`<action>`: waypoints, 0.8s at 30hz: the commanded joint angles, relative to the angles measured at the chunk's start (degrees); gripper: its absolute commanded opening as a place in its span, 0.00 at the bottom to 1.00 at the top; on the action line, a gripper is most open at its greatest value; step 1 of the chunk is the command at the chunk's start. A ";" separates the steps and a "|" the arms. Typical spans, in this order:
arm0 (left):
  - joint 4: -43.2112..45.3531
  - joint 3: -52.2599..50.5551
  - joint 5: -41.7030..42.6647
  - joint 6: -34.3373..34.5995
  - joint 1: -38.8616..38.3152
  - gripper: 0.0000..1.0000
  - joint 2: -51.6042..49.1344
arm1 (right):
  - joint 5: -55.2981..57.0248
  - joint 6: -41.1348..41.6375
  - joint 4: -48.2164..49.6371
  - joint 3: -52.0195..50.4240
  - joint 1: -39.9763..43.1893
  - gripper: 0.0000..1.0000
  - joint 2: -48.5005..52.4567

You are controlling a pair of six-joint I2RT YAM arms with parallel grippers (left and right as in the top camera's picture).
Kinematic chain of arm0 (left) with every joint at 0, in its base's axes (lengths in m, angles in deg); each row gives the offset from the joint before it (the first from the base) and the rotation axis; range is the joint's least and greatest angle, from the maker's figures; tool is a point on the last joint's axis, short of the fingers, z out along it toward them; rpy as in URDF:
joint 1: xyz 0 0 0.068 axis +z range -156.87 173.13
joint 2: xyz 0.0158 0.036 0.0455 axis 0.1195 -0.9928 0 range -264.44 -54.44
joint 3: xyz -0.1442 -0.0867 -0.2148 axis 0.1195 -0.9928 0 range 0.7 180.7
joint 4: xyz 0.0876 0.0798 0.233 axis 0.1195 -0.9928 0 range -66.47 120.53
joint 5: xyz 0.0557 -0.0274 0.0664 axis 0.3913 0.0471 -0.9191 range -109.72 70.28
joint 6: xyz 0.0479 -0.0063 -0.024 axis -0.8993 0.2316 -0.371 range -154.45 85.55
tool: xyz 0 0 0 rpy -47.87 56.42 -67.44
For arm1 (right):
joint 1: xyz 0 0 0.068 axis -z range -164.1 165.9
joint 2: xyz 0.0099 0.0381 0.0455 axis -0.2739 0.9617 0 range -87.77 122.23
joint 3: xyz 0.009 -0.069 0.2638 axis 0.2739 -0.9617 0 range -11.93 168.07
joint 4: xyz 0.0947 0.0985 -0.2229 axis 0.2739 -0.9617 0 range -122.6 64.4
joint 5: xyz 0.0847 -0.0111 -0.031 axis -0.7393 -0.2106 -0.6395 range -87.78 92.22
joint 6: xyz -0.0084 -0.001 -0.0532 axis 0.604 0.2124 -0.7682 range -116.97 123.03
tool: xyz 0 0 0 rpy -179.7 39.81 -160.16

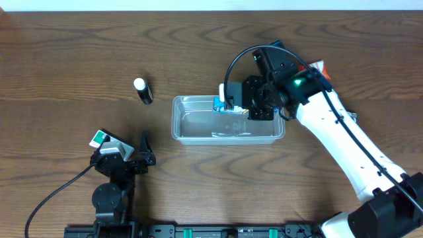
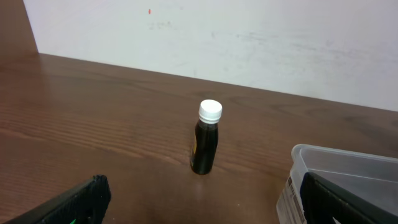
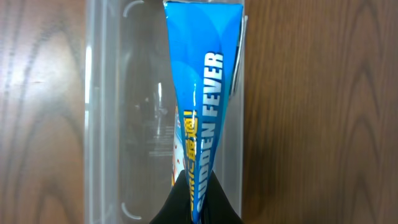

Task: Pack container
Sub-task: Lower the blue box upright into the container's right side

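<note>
Dark wood counter (image 1: 66, 59), packing seemingly just begun: the clear container (image 1: 198, 127) sits mid-counter, the right tool (image 3: 194, 208) clenched on a blue packet (image 3: 199, 112) over its far rim, the left tool (image 1: 145, 151) spread open near the front edge, a dark bottle (image 1: 143, 90) unpacked toward the left edge.

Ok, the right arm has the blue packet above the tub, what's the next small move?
Probably nudge it toward the middle of the container before releasing: the blue packet, pinched by the right fingers, hangs close to one long wall, so dropping now might catch the rim.
</note>
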State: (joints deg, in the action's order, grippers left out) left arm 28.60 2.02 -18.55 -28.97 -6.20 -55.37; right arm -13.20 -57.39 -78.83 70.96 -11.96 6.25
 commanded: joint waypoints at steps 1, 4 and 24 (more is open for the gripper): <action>-2.10 -1.09 -0.68 -0.94 0.28 0.98 -0.11 | 2.97 0.81 2.16 -1.86 -0.74 0.01 0.11; -2.10 -1.09 -0.68 -0.94 0.28 0.98 -0.11 | 4.24 1.73 4.79 -3.67 -1.11 0.01 0.11; -2.10 -1.09 -0.68 -0.94 0.28 0.98 -0.11 | 4.26 1.64 17.11 -16.24 -1.46 0.01 0.11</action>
State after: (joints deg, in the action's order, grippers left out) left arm 28.60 2.02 -18.55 -28.97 -6.20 -55.41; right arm -8.24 -55.82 -63.29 56.52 -12.85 6.27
